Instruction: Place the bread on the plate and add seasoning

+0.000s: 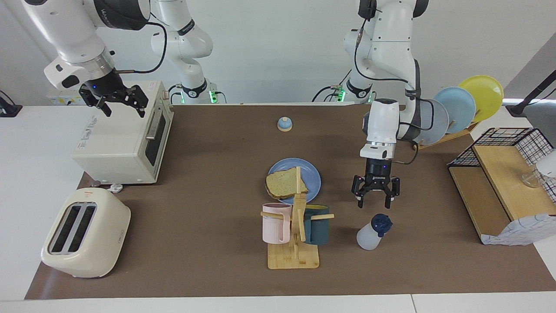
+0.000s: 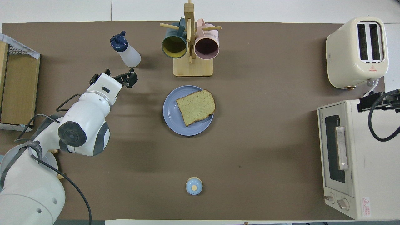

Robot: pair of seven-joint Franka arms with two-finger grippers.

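The bread (image 1: 283,183) (image 2: 196,107) lies flat on the blue plate (image 1: 313,177) (image 2: 171,114) at the table's middle. The seasoning bottle (image 1: 373,231) (image 2: 125,52), white with a navy cap, stands free on the mat toward the left arm's end, beside the mug rack. My left gripper (image 1: 376,201) (image 2: 113,78) is open and empty, raised over the mat apart from the bottle. My right gripper (image 1: 120,107) is open and empty, waiting over the toaster oven (image 1: 126,134) (image 2: 356,156).
A wooden mug rack (image 1: 295,230) (image 2: 191,47) with a pink and a teal mug stands beside the bottle. A bell (image 1: 284,124) (image 2: 194,185) sits nearer the robots. A toaster (image 1: 84,232) (image 2: 357,51), an upright plate rack (image 1: 456,108) and a wire shelf (image 1: 504,182) line the ends.
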